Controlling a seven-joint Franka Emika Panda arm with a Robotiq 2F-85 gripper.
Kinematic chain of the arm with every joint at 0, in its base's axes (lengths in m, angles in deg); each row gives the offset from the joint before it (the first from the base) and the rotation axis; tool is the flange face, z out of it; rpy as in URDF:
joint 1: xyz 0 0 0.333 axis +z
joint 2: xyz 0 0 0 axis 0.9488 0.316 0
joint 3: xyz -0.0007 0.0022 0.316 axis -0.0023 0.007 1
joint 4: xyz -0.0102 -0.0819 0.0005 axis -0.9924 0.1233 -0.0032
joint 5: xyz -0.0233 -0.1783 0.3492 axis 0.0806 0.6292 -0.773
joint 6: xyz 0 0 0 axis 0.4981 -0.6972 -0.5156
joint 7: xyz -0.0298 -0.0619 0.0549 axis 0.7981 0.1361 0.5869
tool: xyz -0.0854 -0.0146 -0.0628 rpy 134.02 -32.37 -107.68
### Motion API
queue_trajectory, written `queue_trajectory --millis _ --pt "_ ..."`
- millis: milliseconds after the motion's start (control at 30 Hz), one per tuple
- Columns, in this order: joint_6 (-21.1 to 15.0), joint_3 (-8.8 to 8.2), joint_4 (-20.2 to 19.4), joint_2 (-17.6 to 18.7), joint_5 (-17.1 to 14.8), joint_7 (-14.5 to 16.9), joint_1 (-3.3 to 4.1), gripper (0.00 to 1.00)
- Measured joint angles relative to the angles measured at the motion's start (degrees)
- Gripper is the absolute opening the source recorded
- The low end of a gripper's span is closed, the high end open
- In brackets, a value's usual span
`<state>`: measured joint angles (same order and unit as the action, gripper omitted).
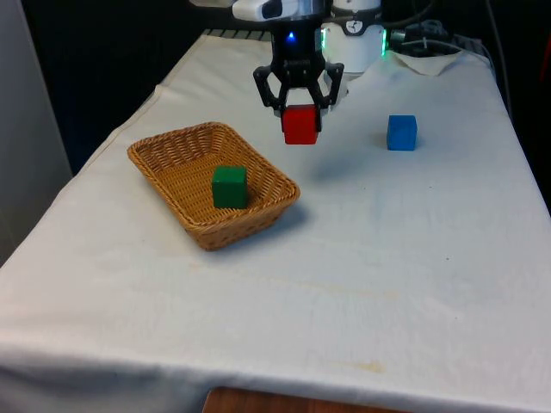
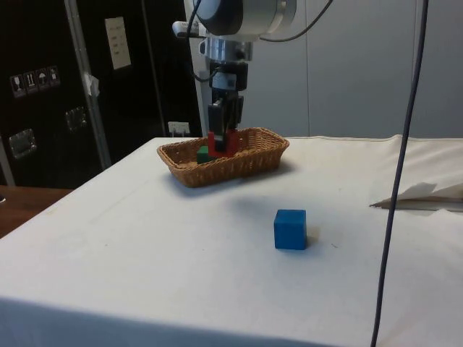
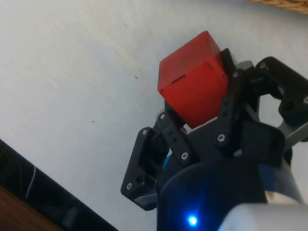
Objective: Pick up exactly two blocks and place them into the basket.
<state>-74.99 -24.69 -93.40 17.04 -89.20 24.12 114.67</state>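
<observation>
One green block [image 1: 229, 186] in basket [image 1: 164, 168]; fingers [image 1: 300, 107] clamp red block [image 1: 300, 126] aloft; blue block [image 1: 401, 132] apart.

Bright even light, soft shadows, wrist view perhaps blurred

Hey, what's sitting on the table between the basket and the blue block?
Nothing: in the front view only bare white cloth lies between the basket and the blue block. The claw holds the red block above that stretch.

White-clothed table [image 1: 413, 258]; wicker basket [image 1: 164, 172] toward front view's left; blue block [image 1: 401, 132] toward right, well apart.
</observation>
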Motion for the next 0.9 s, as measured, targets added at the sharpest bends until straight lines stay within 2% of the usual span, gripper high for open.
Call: queue_trajectory --millis 200,433,700,767,900 --pt "0.0 -0.11 0.0 0.06 0.0 -2.52 -0.11 0.0" --pt "0.0 -0.23 0.06 0.23 0.0 -2.69 -0.29 0.0" --pt "0.23 -1.32 0.34 2.01 -0.4 -2.46 -1.15 0.0" --pt "0.23 -1.55 0.4 3.09 -1.43 -1.72 -1.66 0.0" --pt "0.23 -1.78 0.69 4.53 -3.32 -0.29 -2.18 0.0"
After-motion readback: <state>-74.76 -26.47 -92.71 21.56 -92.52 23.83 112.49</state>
